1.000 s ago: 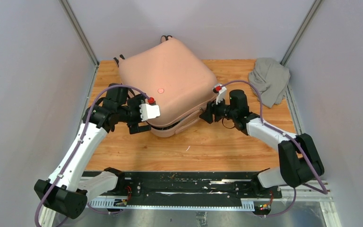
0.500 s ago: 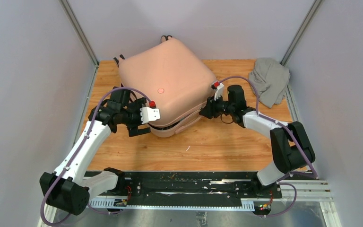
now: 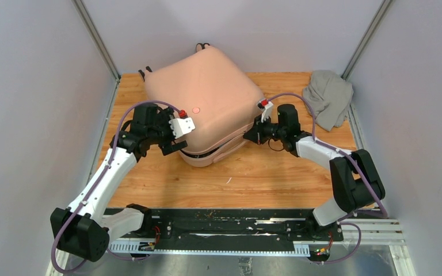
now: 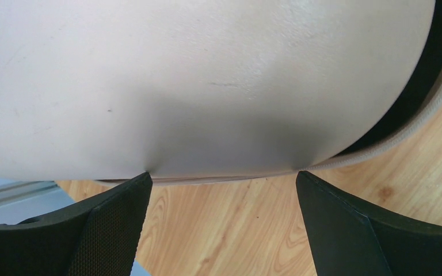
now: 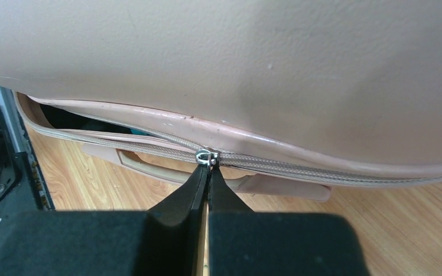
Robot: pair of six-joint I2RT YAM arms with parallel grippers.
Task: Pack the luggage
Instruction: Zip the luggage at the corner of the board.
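Observation:
The luggage point(image 3: 207, 86), a pale pink hard-shell suitcase, lies flat on the wooden table with its lid slightly ajar along the front; black lining shows in the gap point(image 4: 420, 86). My right gripper point(image 3: 247, 137) is at its front right edge, shut on the silver zipper pull point(image 5: 206, 156), fingertips meeting just under the slider point(image 5: 209, 168). My left gripper point(image 3: 174, 146) is wide open at the front left corner, both fingertips touching the lid's shell point(image 4: 207, 86) with bare wood between them point(image 4: 221, 187).
A grey cloth bundle point(image 3: 328, 98) lies at the table's back right corner. The suitcase's side handle point(image 5: 276, 187) runs just below the zipper. Grey walls close in the table on three sides, and the arm bases line the near edge.
My right gripper has closed onto the zipper pull after edging left toward the suitcase. My left gripper has lowered and moved closer against the lid, still open.

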